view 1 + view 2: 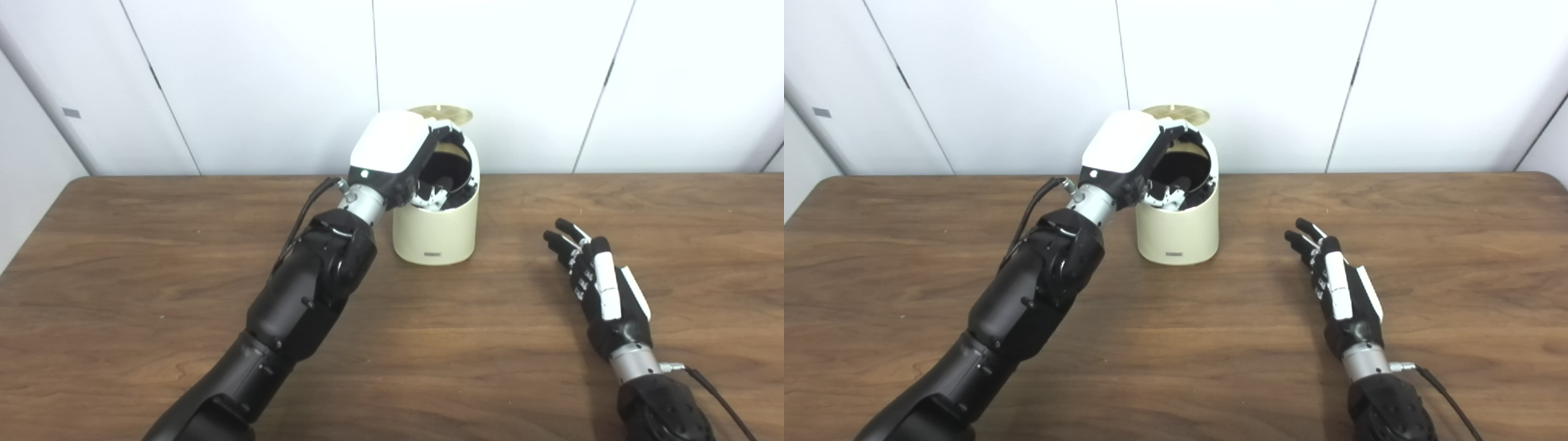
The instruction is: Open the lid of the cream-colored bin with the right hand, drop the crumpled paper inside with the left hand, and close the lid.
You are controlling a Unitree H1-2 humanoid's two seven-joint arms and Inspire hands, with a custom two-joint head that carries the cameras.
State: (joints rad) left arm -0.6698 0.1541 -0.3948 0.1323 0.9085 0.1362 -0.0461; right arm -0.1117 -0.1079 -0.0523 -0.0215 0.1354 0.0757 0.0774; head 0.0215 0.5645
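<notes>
The left hand [392, 156] reaches into the open cream-colored bin [436, 229], its grip hidden; no paper shows. The right hand [603, 285] is held empty, fingers spread, above the counter [490, 343] well to the bin's right.

Paper unseen; left hand [392, 156] fingertips hidden.

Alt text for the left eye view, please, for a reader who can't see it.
The left hand reaches into the open cream bin, whose lid stands up at the back. The right hand is held open above the wooden table to the bin's right, holding nothing. No paper can be made out.
</notes>
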